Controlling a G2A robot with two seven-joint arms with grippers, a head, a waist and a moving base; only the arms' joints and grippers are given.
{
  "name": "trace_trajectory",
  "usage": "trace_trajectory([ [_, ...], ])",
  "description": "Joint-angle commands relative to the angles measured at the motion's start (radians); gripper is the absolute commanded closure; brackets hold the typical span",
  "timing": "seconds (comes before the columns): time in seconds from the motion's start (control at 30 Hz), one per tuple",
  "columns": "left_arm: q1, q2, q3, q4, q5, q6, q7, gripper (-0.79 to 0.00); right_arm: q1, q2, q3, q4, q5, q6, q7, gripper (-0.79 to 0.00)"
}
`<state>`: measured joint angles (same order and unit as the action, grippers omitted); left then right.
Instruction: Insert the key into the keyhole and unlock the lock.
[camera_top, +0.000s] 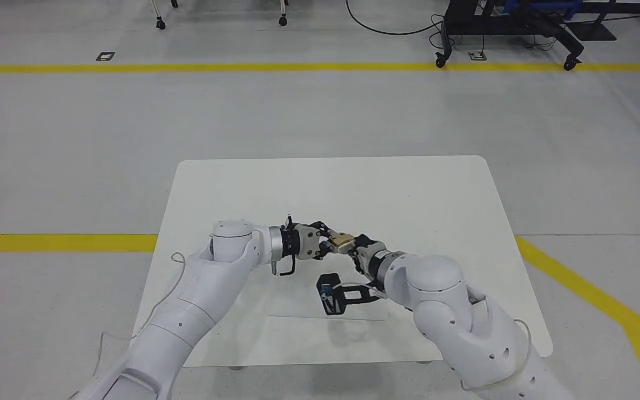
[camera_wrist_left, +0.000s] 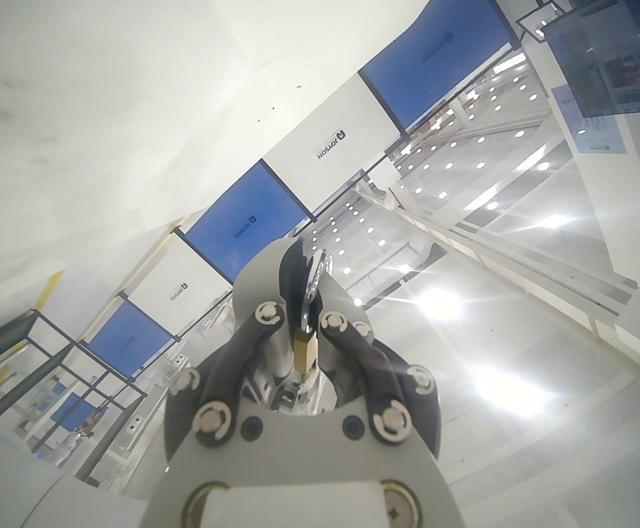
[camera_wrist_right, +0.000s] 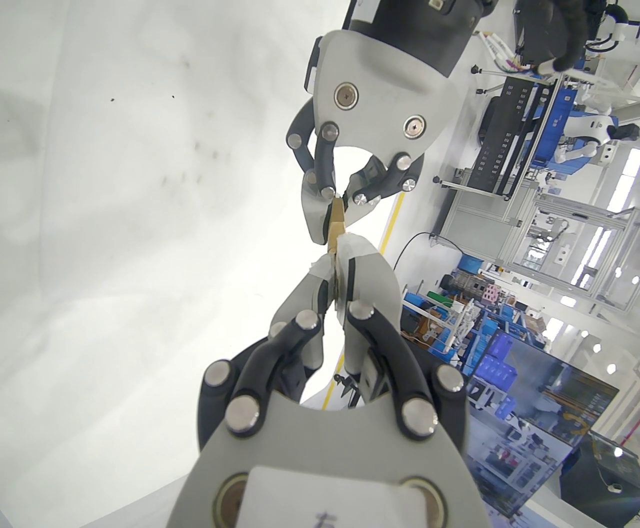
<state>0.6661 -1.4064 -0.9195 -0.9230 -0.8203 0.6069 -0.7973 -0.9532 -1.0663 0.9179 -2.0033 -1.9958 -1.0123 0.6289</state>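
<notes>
lock (camera_top: 342, 240) above white table (camera_top: 430, 200), yellow-lined floor (camera_top: 300, 110)

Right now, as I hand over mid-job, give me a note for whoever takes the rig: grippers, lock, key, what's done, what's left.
Left gripper: shut on the small brass padlock, held up over the white table.
Right gripper: shut on a thin metal piece, apparently the key. Its taped fingertips sit against the padlock's end.
Done: lock and key are both off the table, held tip to tip.
Left: the keyhole is hidden, so I cannot tell whether the key is in. Confirm insertion, then turn to unlock.
</notes>
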Motion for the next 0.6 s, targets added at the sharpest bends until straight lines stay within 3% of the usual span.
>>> trace_trajectory([
  [0.0,0.0,0.0,0.0,-0.001,0.002,-0.001,-0.006,0.0,0.001,0.002,0.002,0.001,0.003,0.0,-0.001,0.0],
  [0.43,0.0,0.001,0.001,-0.001,0.012,0.0,-0.031,0.0,0.011,0.007,0.009,0.013,0.024,0.0,-0.015,0.0],
  [0.47,-0.001,0.001,0.001,0.0,0.012,0.0,-0.032,0.0,0.013,0.006,0.011,0.016,0.027,0.0,-0.015,-0.154],
  [0.5,-0.001,0.001,0.001,0.001,0.012,0.0,-0.032,0.0,0.015,0.006,0.012,0.018,0.031,0.0,-0.014,-0.403],
  [0.53,-0.001,0.001,-0.001,0.001,0.009,0.0,-0.033,0.0,0.016,0.005,0.014,0.019,0.035,0.0,-0.012,-0.785],
  [0.57,-0.001,0.001,-0.003,0.003,0.005,0.0,-0.033,0.0,0.016,0.005,0.02,0.017,0.039,0.0,-0.008,-0.785],
])
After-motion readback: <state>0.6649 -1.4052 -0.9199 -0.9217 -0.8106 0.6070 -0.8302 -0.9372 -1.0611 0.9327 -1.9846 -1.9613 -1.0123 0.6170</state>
